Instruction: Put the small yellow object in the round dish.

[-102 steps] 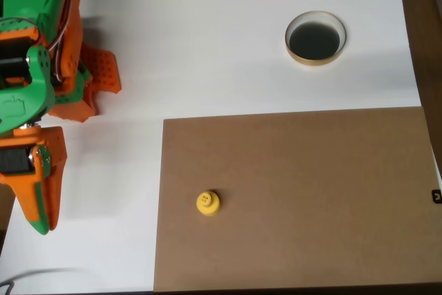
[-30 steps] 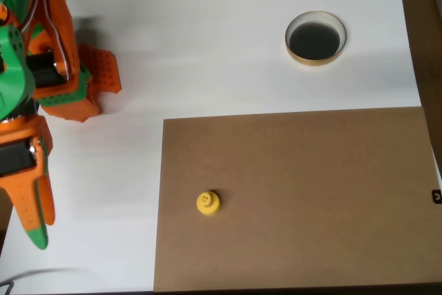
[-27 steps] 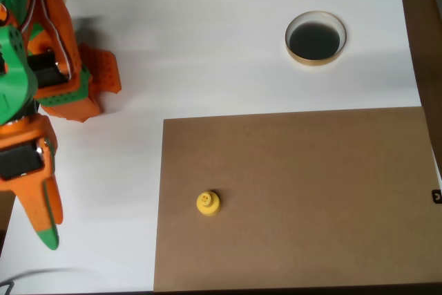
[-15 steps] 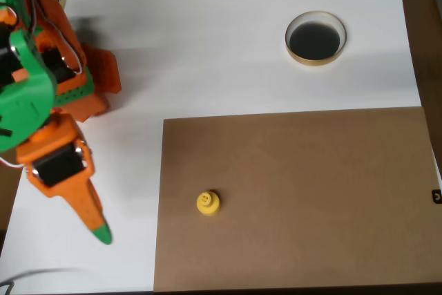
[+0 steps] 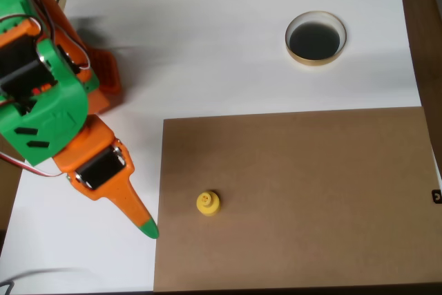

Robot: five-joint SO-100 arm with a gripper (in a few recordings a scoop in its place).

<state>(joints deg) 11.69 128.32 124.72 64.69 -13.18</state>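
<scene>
The small yellow object [image 5: 208, 203] stands knob-up on the brown board [image 5: 311, 198], near the board's left edge. At the upper right, the round dish [image 5: 315, 38] sits on the white table, dark inside with a pale tan rim and nothing in it. My orange gripper [image 5: 146, 226] with its green tip points down-right just off the board's left edge, to the left of the yellow object and slightly below it, apart from it. Its jaws are partly open and hold nothing.
The green and orange arm [image 5: 41, 101] fills the left side over the white table [image 5: 207, 46]. An orange base part [image 5: 107, 77] sits beside it. The table's right edge borders a dark wooden strip [image 5: 425, 32].
The arm has swung from the far left edge toward the right, and the gripper tip now reaches almost to the board's left edge, closer to the yellow object. Object and dish have not moved.
</scene>
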